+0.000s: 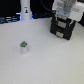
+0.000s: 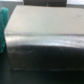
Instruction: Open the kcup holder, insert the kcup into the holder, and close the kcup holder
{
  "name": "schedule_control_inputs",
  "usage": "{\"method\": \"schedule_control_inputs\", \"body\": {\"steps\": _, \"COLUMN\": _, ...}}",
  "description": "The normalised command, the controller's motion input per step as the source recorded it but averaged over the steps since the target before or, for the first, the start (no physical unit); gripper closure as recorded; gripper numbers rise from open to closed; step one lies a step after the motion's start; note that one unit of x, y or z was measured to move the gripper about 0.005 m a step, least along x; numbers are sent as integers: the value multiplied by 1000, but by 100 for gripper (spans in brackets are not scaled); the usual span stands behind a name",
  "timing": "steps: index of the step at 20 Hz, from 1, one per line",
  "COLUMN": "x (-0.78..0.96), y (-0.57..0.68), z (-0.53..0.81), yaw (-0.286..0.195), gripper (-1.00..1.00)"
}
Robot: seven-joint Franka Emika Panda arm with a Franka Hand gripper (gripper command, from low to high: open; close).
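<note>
The black boxy unit at the back of the white table, on the exterior view's right, is my gripper; no kcup holder can be made out. Its pale plates show, though the picture is small. My gripper (image 1: 64, 20) hangs over the bare table; the frames do not show how the fingers stand. The wrist view is blurred and filled by a pale top face and a shiny edge over a dark front, with no fingers showing. The kcup (image 1: 23, 46), a tiny white pod with a green top, stands upright on the table well to the exterior view's left of my gripper.
A tall white bottle-like post (image 1: 25, 10) stands at the back on the exterior view's left, with dark clutter along the back edge. A teal object (image 2: 3, 22) shows at the edge of the wrist view. The white table (image 1: 50, 60) spreads between kcup and gripper.
</note>
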Motion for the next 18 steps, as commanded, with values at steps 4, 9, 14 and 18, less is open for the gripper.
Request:
{"method": "schedule_control_inputs", "body": {"steps": 4, "x": 6, "y": -2, "z": 2, "yaw": -20, "gripper": 100}}
{"method": "schedule_control_inputs", "body": {"steps": 9, "x": 170, "y": -11, "z": 29, "yaw": -17, "gripper": 100}}
{"method": "schedule_control_inputs", "body": {"steps": 14, "x": 630, "y": -222, "z": 130, "yaw": -18, "gripper": 100}}
{"method": "schedule_control_inputs", "body": {"steps": 18, "x": 788, "y": -238, "z": 158, "yaw": -30, "gripper": 100}}
